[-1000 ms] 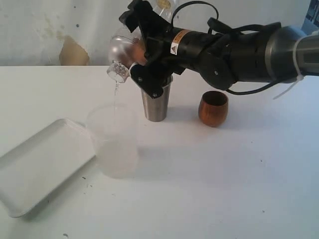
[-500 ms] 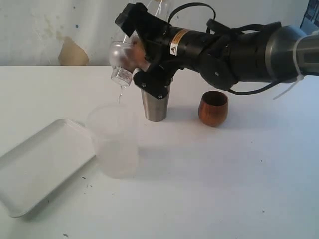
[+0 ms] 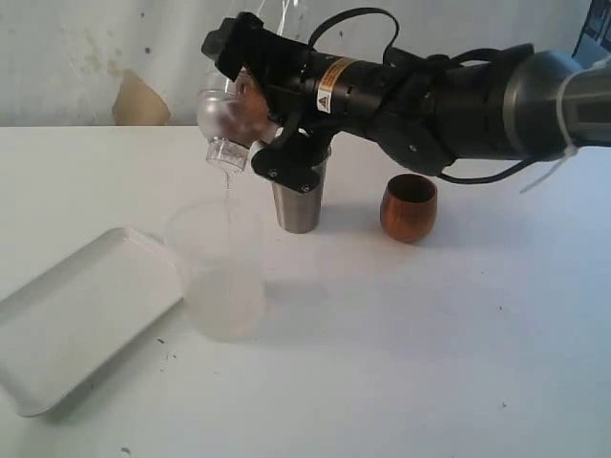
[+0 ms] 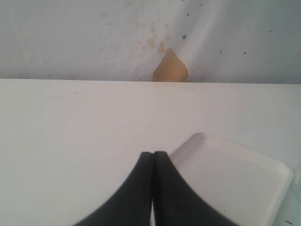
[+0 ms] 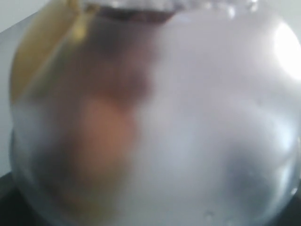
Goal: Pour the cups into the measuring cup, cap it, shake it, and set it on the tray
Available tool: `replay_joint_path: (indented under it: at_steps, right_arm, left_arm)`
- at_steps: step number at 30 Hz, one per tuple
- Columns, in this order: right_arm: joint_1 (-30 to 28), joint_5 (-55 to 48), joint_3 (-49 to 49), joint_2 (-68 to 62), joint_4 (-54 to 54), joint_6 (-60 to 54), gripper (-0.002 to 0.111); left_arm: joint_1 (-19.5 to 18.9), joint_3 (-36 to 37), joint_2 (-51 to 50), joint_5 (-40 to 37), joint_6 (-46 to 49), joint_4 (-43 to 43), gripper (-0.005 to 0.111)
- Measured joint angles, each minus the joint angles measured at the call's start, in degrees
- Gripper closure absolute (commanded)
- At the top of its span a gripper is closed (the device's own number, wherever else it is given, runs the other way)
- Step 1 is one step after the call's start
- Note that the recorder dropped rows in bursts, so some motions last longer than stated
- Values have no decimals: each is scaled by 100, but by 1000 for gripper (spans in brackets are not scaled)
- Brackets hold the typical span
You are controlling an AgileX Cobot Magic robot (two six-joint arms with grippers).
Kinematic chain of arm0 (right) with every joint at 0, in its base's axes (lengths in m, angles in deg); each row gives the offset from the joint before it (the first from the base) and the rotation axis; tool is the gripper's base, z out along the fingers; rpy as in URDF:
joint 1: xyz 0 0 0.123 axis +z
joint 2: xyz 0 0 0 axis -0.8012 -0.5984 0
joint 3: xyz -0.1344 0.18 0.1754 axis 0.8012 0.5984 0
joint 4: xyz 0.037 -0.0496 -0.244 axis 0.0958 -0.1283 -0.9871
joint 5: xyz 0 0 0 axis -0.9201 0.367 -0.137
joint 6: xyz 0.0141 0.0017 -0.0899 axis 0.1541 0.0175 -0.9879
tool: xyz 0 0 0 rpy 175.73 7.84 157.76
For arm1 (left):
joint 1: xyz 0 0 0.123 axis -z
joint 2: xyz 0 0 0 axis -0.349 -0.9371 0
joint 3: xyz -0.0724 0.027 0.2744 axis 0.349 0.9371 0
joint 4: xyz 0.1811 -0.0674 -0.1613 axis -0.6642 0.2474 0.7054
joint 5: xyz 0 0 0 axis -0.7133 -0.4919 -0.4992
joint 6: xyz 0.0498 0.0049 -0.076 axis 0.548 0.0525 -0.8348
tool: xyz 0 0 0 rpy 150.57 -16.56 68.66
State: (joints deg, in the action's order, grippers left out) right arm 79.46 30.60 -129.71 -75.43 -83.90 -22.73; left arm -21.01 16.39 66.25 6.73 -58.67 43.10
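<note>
Pouring from bottle (image 3: 218, 114) clamped in my right gripper (image 3: 253, 105) into frosted cup (image 3: 218, 277) left of tumbler (image 3: 297, 205); left gripper (image 4: 153, 188) pressed together, empty. Tumbler and wooden cup (image 3: 409, 207) look unpoured; capping, shaking, tray (image 3: 76, 310) remain.

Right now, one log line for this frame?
right pincer: shut on clear bottle, tilted neck-down | thin stream into frosted cup | left pincer: shut, empty, by tray | steel tumbler, wooden cup: upright on table
</note>
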Motion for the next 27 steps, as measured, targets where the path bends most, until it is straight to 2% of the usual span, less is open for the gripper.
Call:
replay_joint_path:
  at_steps: [18, 27]
  right_arm:
    - [66, 1194, 0, -405, -70, -44, 108]
    - [66, 1270, 0, -466, -69, -844, 108]
  left_arm:
    - [0, 0, 0, 0, 0, 0, 107]
    - [0, 0, 0, 0, 0, 0, 107]
